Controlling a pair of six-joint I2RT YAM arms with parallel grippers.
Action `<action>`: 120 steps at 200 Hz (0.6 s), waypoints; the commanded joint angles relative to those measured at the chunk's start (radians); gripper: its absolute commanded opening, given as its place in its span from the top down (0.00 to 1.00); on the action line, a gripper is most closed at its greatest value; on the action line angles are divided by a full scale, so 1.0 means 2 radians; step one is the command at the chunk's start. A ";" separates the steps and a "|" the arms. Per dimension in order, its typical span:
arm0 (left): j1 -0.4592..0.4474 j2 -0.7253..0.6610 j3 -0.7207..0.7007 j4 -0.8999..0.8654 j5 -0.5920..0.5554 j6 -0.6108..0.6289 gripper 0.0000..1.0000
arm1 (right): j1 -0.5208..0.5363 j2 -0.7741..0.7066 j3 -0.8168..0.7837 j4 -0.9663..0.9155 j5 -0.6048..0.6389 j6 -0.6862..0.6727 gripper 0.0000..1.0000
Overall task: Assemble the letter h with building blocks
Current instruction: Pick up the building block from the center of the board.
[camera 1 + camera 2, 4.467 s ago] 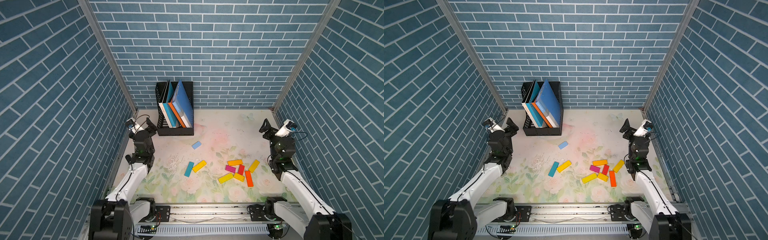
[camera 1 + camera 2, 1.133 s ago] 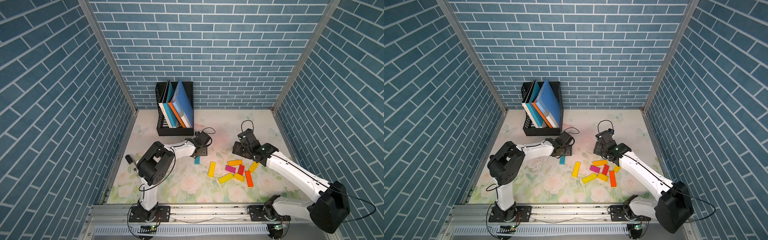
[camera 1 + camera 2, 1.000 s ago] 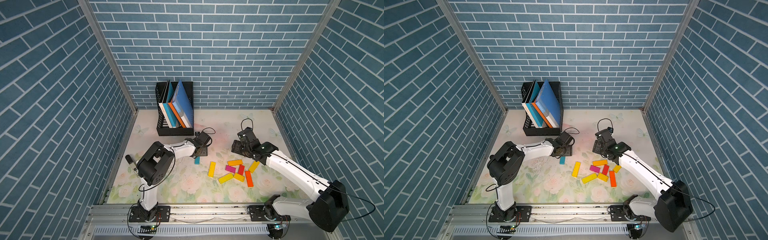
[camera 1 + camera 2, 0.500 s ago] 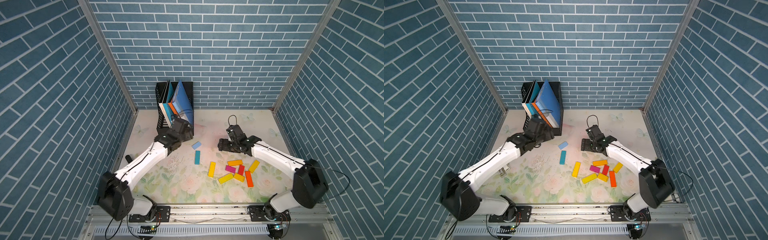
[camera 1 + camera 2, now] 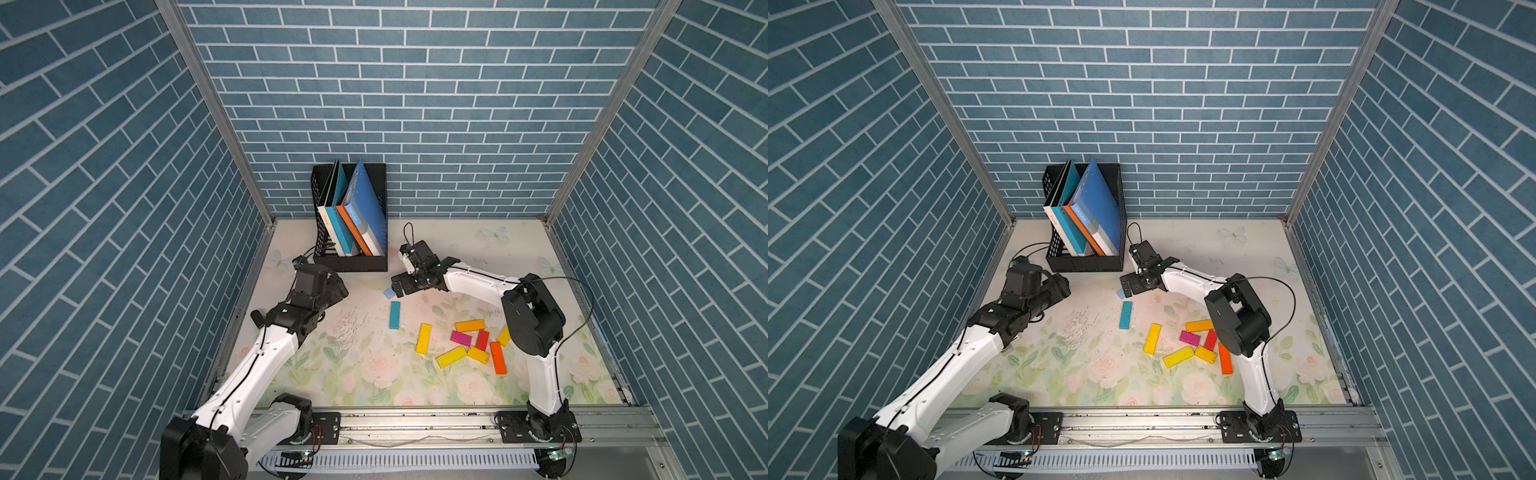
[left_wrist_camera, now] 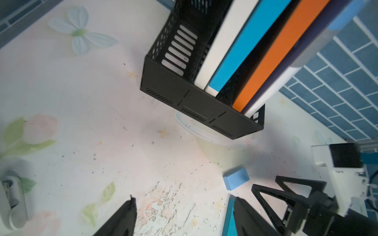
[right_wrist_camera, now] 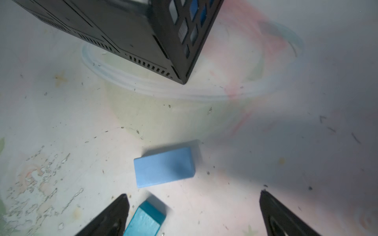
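A short light blue block [image 5: 388, 294] [image 7: 164, 167] lies flat in front of the black rack. A teal block [image 5: 395, 315] [image 5: 1126, 315] lies lengthwise just nearer, and a yellow block [image 5: 424, 338] lies to its right. My right gripper [image 5: 398, 286] [image 7: 193, 195] is open and low over the mat; the light blue block sits just beyond its fingertips, untouched. My left gripper [image 5: 338, 286] [image 6: 184, 199] is open and empty, off to the left of the blocks. A loose cluster of blocks [image 5: 478, 345] in orange, magenta, red and yellow lies at the right.
A black file rack [image 5: 349, 266] holding books stands at the back, close to both grippers. Blue brick walls [image 5: 124, 249] close in the mat on three sides. The right arm's elbow [image 5: 532, 316] rises beside the cluster of blocks.
My right gripper has moved left to the light blue block and is fully open. My left arm has drawn back to the left, away from the teal block, which now lies free.
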 commanded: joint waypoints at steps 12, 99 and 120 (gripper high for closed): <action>0.016 -0.007 -0.016 -0.006 0.013 0.007 0.20 | 0.003 0.059 0.061 -0.020 -0.003 -0.049 0.02; 0.020 0.032 -0.040 0.003 0.051 0.019 0.24 | 0.033 0.098 0.083 -0.038 0.003 -0.050 0.11; 0.020 0.034 -0.045 0.007 0.053 0.018 0.24 | 0.036 0.100 0.084 -0.042 0.007 -0.052 0.10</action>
